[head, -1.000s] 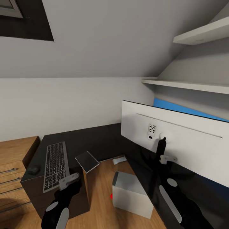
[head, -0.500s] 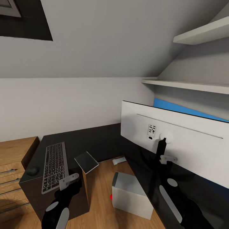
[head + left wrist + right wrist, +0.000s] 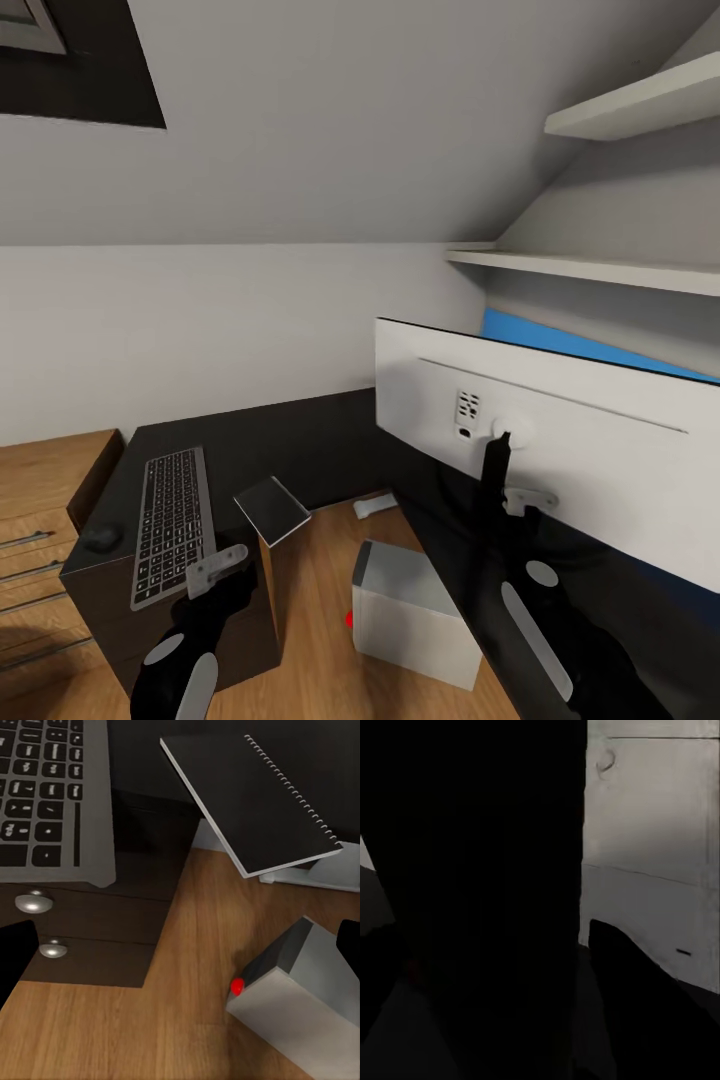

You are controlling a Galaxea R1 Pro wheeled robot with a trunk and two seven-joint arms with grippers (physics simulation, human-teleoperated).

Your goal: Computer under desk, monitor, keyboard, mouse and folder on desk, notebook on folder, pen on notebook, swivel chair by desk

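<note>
Right claw (image 3: 497, 452) pinching monitor (image 3: 560, 440) stand; left claw (image 3: 218, 572), spread unclear, beside keyboard (image 3: 172, 522); notebook (image 3: 272, 508) overhanging surface (image 3: 290, 430) edge.

a pale grey sloping ceiling (image 3: 330, 130) meets a low white wall (image 3: 200, 330). a dark window corner (image 3: 70, 60) sits at upper left. two white wall shelves (image 3: 600, 270) step up at right. warm wooden plank floor (image 3: 310, 620) lies below, beside a brown wooden drawer unit (image 3: 40, 520) with metal handles.

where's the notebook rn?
Head view, lower left: the notebook hangs tilted off the dark desk edge, just right of the keyboard, above the grey computer on the floor.
</note>
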